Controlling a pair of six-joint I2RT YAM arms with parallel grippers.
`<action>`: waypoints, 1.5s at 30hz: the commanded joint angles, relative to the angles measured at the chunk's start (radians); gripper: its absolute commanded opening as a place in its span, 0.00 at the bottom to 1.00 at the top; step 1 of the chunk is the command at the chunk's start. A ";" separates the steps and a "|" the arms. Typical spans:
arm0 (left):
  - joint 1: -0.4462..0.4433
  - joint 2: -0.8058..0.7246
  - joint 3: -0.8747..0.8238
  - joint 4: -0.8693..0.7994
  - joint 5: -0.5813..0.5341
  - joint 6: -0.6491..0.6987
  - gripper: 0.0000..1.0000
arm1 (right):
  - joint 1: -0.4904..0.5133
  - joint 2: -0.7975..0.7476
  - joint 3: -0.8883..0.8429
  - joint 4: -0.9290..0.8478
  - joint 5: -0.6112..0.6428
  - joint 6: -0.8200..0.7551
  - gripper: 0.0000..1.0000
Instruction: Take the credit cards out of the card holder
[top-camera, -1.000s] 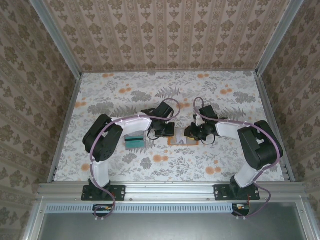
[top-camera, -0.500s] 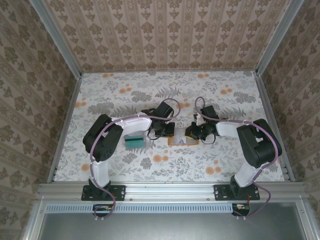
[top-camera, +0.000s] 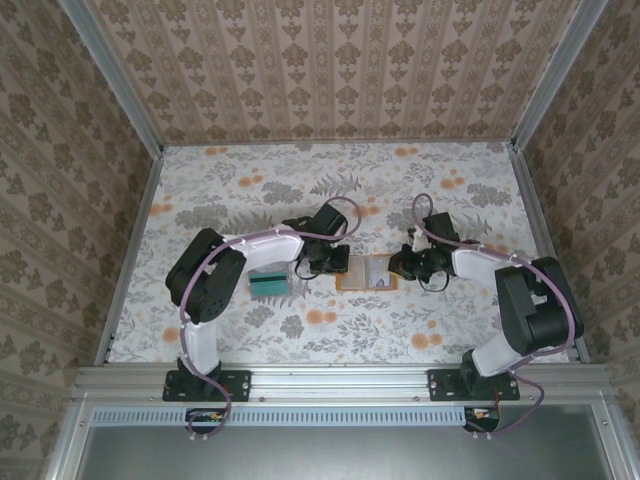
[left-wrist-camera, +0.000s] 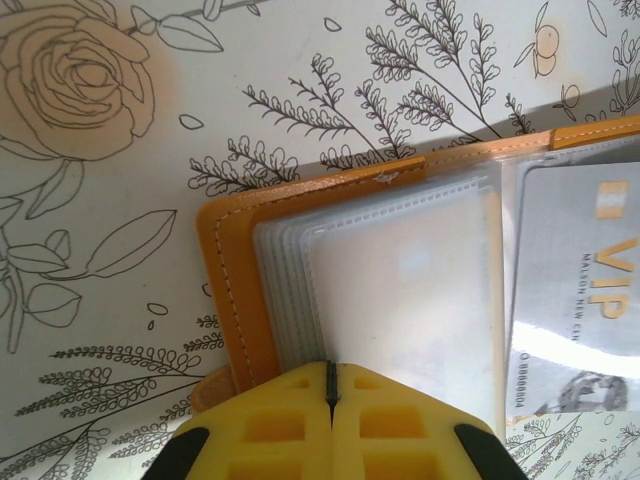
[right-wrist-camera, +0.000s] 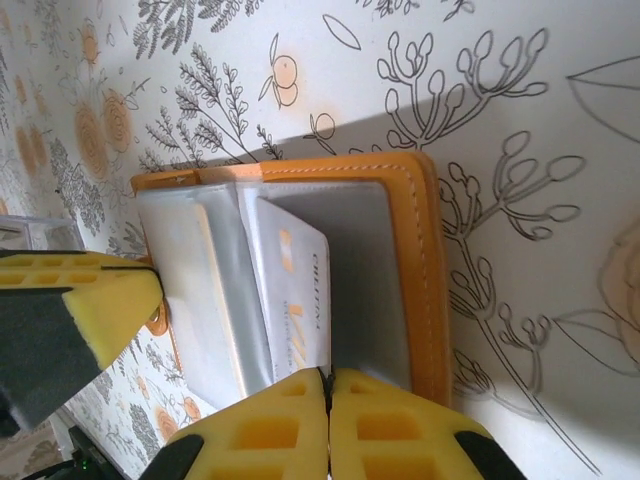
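The orange-tan card holder (top-camera: 349, 284) lies open on the table between my two grippers, its clear sleeves (left-wrist-camera: 400, 280) facing up. My left gripper (left-wrist-camera: 331, 370) is shut on the near edge of the sleeve stack at the holder's left half (left-wrist-camera: 235, 290). A silver-grey credit card (right-wrist-camera: 298, 285) with gold VIP lettering (left-wrist-camera: 580, 290) stands tilted up out of the holder's right half (right-wrist-camera: 420, 270). My right gripper (right-wrist-camera: 328, 378) is shut on that card's edge. In the top view the left gripper (top-camera: 333, 262) and right gripper (top-camera: 402, 265) flank the holder.
A small pile of teal and pale cards (top-camera: 268, 283) lies on the floral tablecloth left of the holder, beside the left arm. The left gripper's yellow finger (right-wrist-camera: 85, 300) sits close to the holder's far side in the right wrist view.
My right gripper has shifted a little to the right, still over the holder, with the silver card's edge in it. The left gripper and the holder have stayed put.
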 joint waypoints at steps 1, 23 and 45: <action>0.005 0.035 -0.008 -0.089 -0.037 0.028 0.05 | -0.006 -0.058 -0.014 -0.069 0.032 -0.033 0.07; 0.162 -0.438 -0.013 -0.222 -0.200 0.038 0.76 | 0.237 -0.129 0.360 -0.309 0.216 -0.240 0.00; 0.510 -1.115 -0.293 -0.490 -0.472 -0.011 1.00 | 0.644 0.335 0.942 -0.437 0.403 -0.948 0.00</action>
